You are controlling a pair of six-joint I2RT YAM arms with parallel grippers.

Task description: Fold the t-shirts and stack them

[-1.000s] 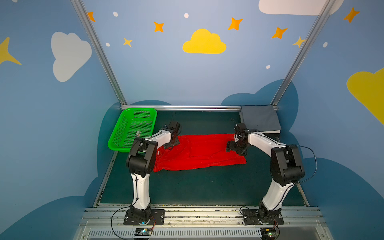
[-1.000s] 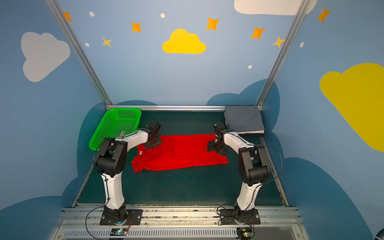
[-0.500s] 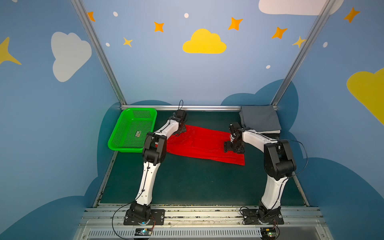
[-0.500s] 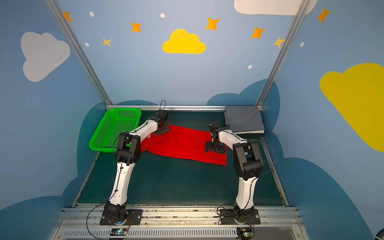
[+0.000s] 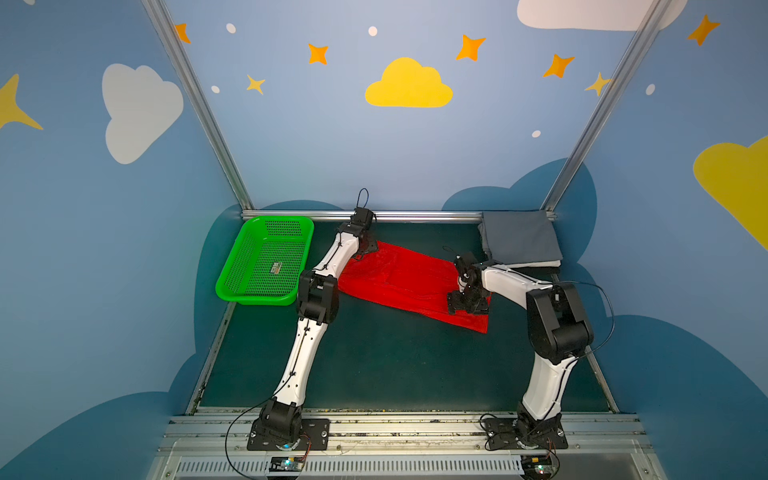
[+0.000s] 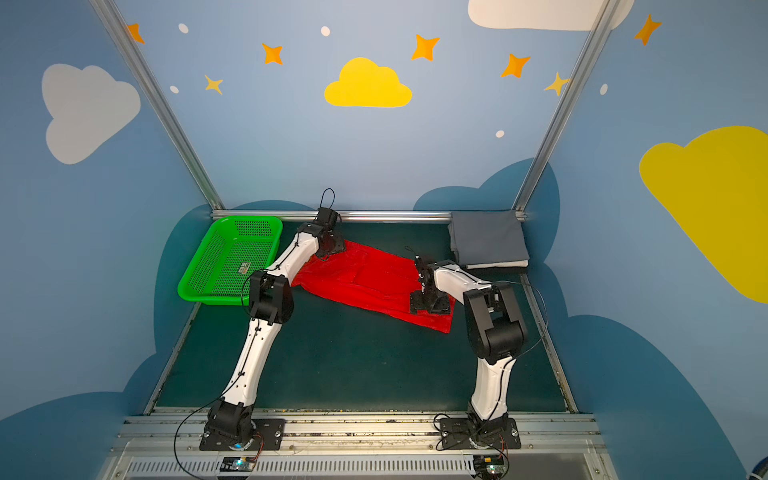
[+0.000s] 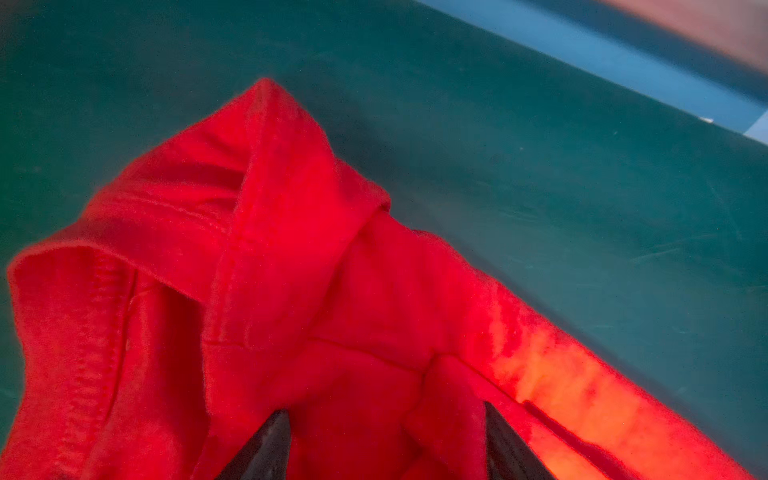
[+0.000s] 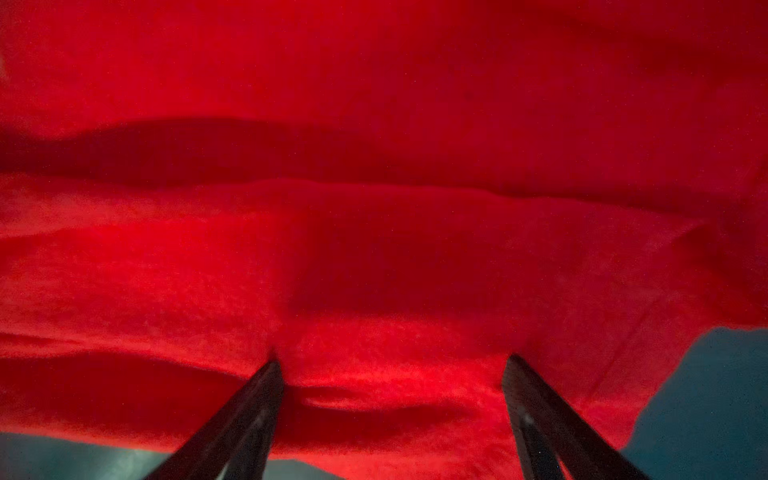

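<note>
The red t-shirt (image 5: 407, 282) (image 6: 374, 282) lies as a long folded band, slanting across the dark green table from back left to front right. My left gripper (image 5: 365, 249) (image 6: 332, 247) is over its far-left end by the back rail. In the left wrist view it (image 7: 386, 419) is open, with a crumpled sleeve and seam ahead of the fingertips. My right gripper (image 5: 467, 303) (image 6: 430, 305) rests on the shirt's near-right end, and in the right wrist view it (image 8: 392, 365) is open over flat red cloth. A stack of folded t-shirts (image 5: 519, 241) (image 6: 488, 239), grey on top, sits at the back right corner.
A green perforated basket (image 5: 266, 262) (image 6: 228, 262) stands at the back left, close to my left arm. A metal rail (image 5: 415, 216) runs along the back edge. Bare table (image 5: 374, 365) stretches in front of the red shirt.
My left gripper has gone back toward the rail, taking the shirt's left end with it. The shirt lay level before and now slants and is narrower. The right gripper has barely moved.
</note>
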